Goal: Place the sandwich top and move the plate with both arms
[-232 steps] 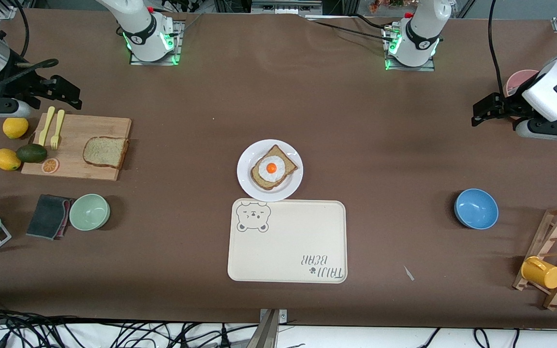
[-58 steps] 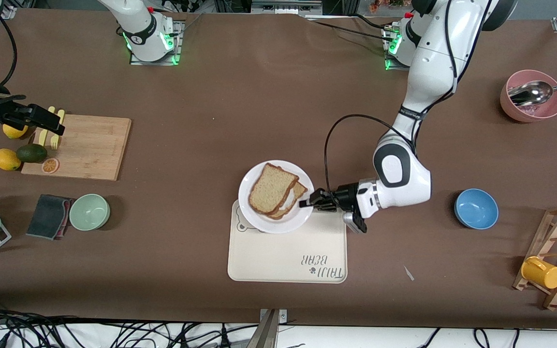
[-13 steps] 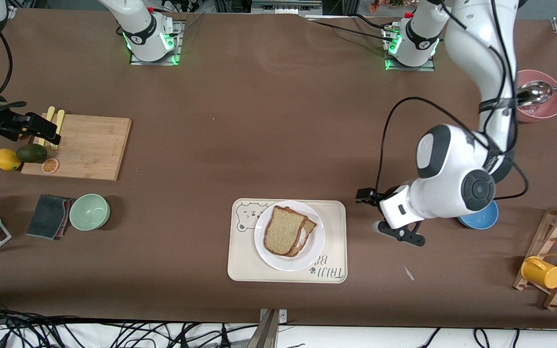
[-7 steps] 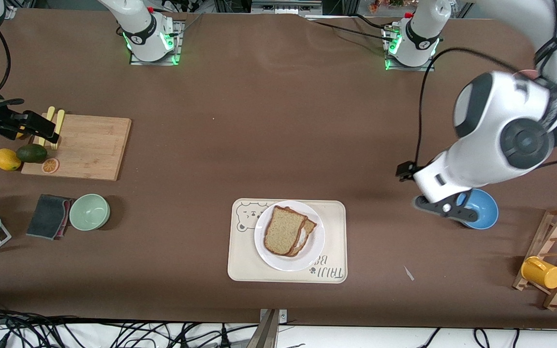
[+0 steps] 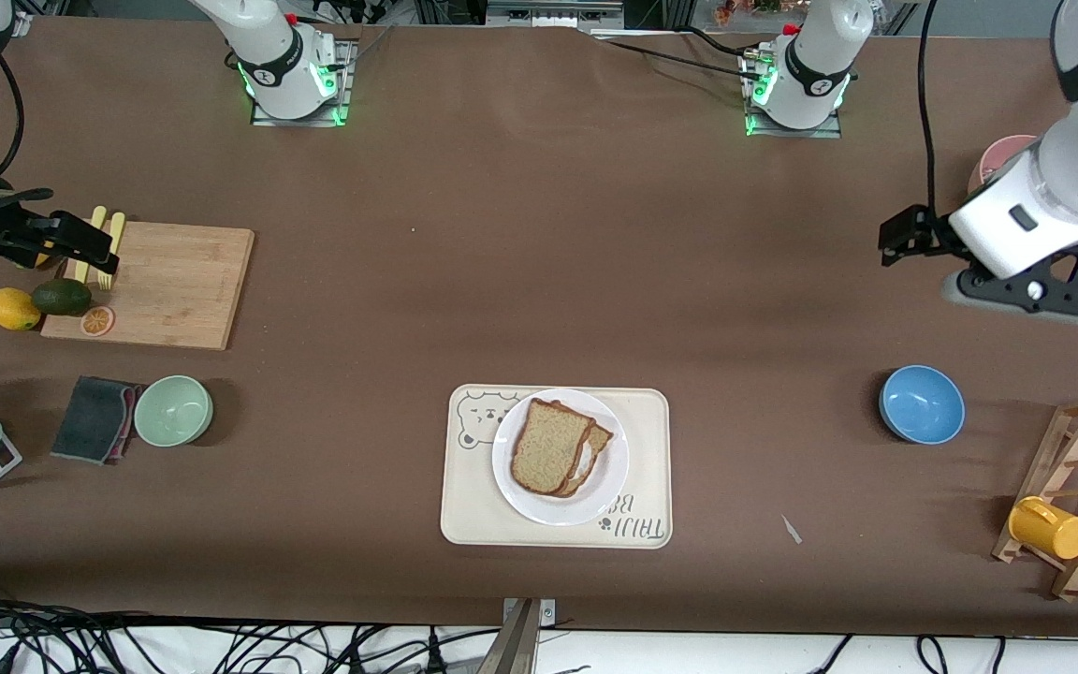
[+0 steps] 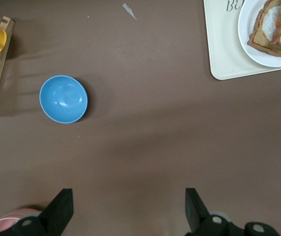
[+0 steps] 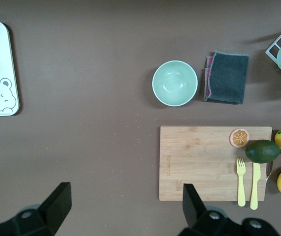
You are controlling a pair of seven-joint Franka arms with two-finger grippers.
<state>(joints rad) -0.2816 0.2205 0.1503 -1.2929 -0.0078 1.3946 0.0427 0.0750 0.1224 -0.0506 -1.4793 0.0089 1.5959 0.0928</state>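
Front view: brown table, cables along its near edge

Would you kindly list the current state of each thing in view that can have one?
sandwich top: lying on the egg slice, on the plate
plate: on the bear-print tray
left gripper: open, empty, over bare table
right gripper: open, empty, over the cutting board's edge
cutting board: no bread on it
blue bowl: upright, empty
green bowl: upright, empty
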